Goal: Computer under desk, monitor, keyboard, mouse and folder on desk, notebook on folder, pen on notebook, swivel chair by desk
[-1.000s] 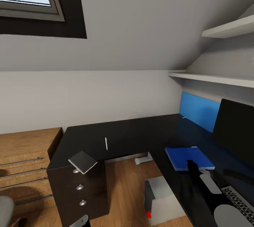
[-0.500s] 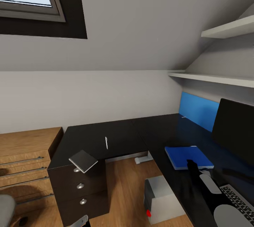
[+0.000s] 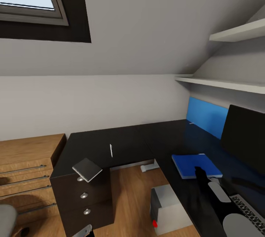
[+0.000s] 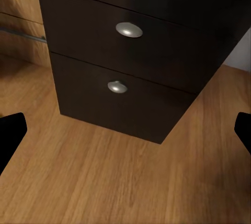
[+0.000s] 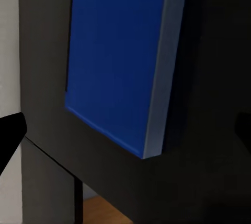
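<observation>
Head view: we look down on an L-shaped table (image 3: 121, 143) with a smooth, near-black top. A flat blue folder (image 3: 195, 166), rectangular with a pale edge, lies on the right wing of the table. Beside it stands the monitor (image 3: 244, 139), a dark glossy slab, and below that a corner of the keyboard (image 3: 250, 209) with its grid of grey keys. A thin white pen (image 3: 110, 150) lies on the left wing, and near it a grey notebook (image 3: 87, 169), a flat square, overhangs the table's front edge above three round-knobbed drawers (image 3: 84, 202). A boxy grey computer (image 3: 167, 209) sits on the wood-grain floor (image 3: 129, 192) under the table.

The right claw (image 3: 200, 178) hovers just beside the folder; in the right wrist view we see its dark fingertips (image 5: 10, 135) spread wide, holding nothing. In the left wrist view the left claw's fingertips (image 4: 10, 135) likewise stand wide apart and empty, facing two drawer knobs (image 4: 128, 30).
</observation>
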{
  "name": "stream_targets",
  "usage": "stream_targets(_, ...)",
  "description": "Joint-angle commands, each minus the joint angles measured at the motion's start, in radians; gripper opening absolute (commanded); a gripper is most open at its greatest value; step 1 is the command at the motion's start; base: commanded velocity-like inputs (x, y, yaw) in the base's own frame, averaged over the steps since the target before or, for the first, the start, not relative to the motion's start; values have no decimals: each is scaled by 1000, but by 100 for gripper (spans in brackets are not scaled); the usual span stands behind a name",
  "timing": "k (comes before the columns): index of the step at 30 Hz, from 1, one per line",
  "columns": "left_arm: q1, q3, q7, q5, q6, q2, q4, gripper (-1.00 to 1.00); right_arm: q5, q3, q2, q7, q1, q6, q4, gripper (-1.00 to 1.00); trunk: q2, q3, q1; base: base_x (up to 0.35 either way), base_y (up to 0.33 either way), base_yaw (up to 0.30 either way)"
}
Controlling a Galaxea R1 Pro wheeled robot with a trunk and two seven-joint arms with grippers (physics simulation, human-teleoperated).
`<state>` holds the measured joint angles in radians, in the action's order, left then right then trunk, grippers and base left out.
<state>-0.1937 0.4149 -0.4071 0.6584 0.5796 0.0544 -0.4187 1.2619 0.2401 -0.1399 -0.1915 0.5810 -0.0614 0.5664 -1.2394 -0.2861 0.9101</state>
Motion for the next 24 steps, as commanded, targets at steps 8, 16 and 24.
stream_targets(8,-1,8,-9,4,3,-1,0,100,4,2,0,-4,0,-5,1,100,55,24,-31,0,0,0)
stream_targets(16,-1,8,-9,4,3,-1,1,100,4,2,2,-2,0,-5,3,100,111,49,-61,0,0,0)
stream_targets(24,-1,9,-8,5,2,-1,4,100,3,1,3,-1,0,-5,5,100,167,74,-92,0,0,0)
